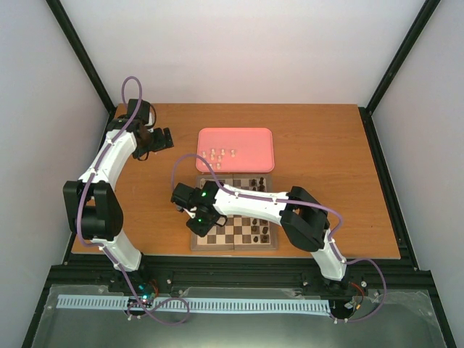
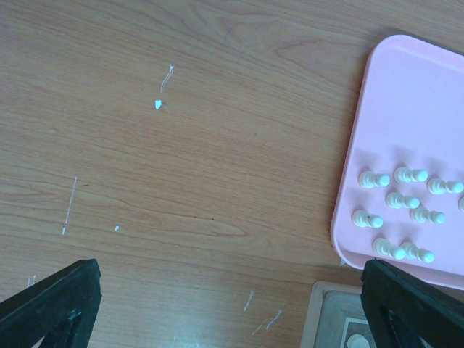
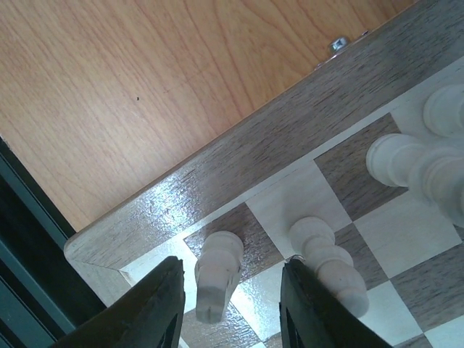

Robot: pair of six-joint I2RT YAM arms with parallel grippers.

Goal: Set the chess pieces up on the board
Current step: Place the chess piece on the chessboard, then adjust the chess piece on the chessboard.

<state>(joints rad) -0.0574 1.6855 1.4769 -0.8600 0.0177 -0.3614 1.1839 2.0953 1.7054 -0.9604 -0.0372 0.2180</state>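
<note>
Reaching across the chessboard (image 1: 239, 230) to its near left corner, the right pincer (image 1: 190, 206) sits low while the left pincer (image 1: 165, 139) hangs near the pink tray (image 1: 254, 141) of waiting cream pieces (image 1: 220, 154). From the left wrist, that pincer gapes empty over the counter (image 2: 181, 159). From the right wrist, the fingers stand parted either side of a cream piece (image 3: 217, 272) upright on the dark square next to the corner square, apparently clear of it; a straight lift, judged best, would spare it and its neighbouring piece (image 3: 326, 261).

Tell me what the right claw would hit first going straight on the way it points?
Probably the cream chess piece between its fingers, near the board's corner; the right claw points down at it, depth unclear.
</note>
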